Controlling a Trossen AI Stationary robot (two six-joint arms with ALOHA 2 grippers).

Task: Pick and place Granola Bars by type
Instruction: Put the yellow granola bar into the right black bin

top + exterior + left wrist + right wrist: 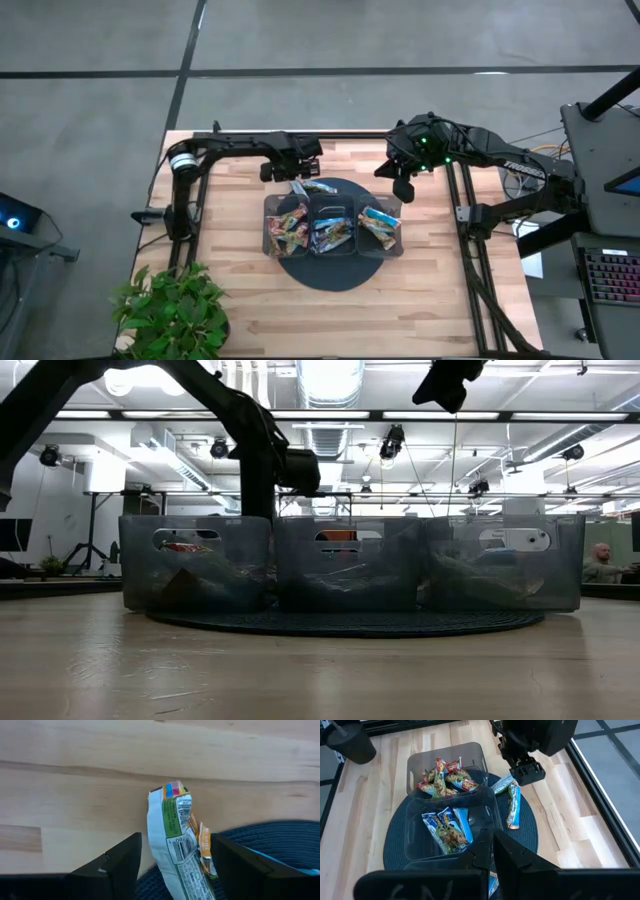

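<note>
Granola bar (176, 840) between left gripper (172, 870) spread jaws, ungripped.

- No word, brand or number can be read anywhere.
- A granola bar wrapper (175, 840) shows a barcode and fine print, too small to read.
- Wrappers in the tray (445, 757) carry blurred printing only.

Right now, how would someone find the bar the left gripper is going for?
Start at the round dark mat on the table, then its far edge behind the tray. The bar lies there between the open fingers of the left gripper. Unlike most bars, it lies outside the tray.
</note>
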